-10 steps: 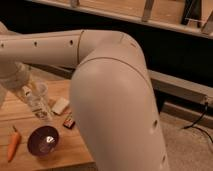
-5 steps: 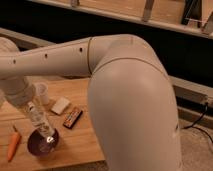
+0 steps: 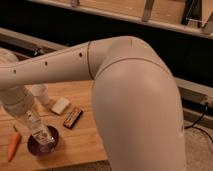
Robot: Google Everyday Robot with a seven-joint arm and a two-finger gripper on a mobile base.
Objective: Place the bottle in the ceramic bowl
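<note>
Smooth cream-white arm shell; end effector (image 3: 30, 119) in view.

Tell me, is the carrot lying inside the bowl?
No, the carrot lies on the table left of the bowl, while the gripper holds the bottle over the bowl.

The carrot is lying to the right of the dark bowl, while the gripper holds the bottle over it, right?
Not quite: the camera view shows the carrot to the left of the ceramic bowl. The gripper does hold the bottle over it.
</note>
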